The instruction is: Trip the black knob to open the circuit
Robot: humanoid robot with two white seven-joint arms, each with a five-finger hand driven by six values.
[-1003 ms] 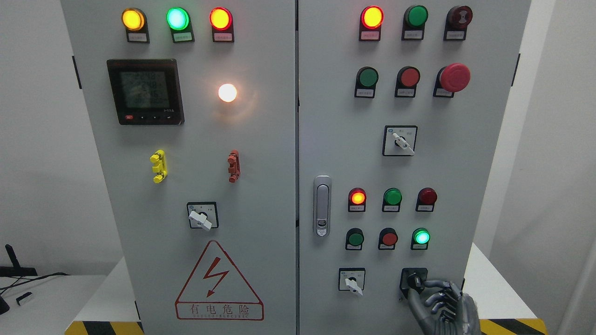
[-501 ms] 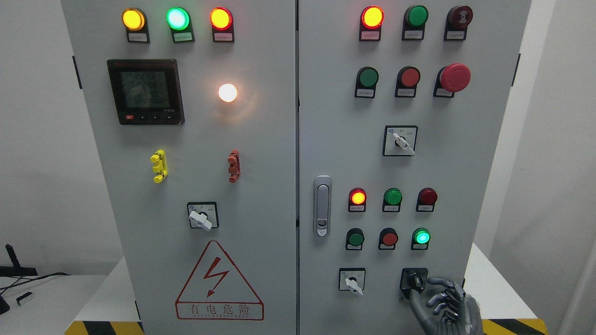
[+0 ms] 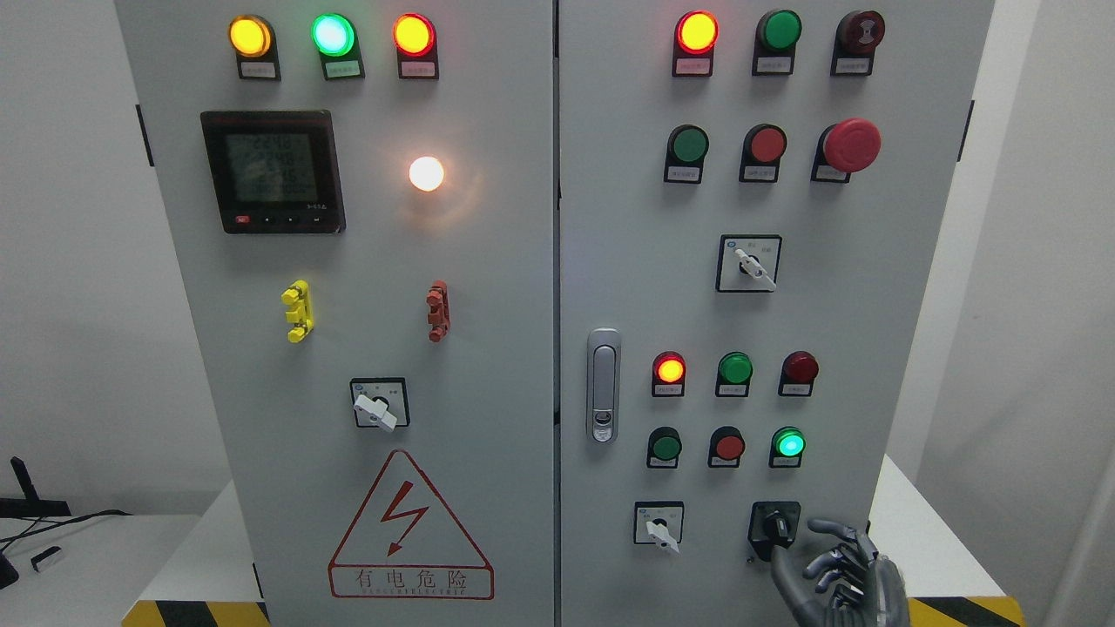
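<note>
Just up-left of the right hand (image 3: pixel 841 575) sits the black knob (image 3: pixel 778 526); the fingers hang loosely curled, gripping nothing, apart from it, probably clear of the knob's turn.

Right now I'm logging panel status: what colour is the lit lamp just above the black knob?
Green lamp, head view.

— What can you read from where I stand?
— On the warning triangle (image 3: pixel 409 524), at the left door's (image 3: pixel 488 287) lower edge: "有电危险". The meter's (image 3: pixel 272 171) digits and button labels blur.
</note>
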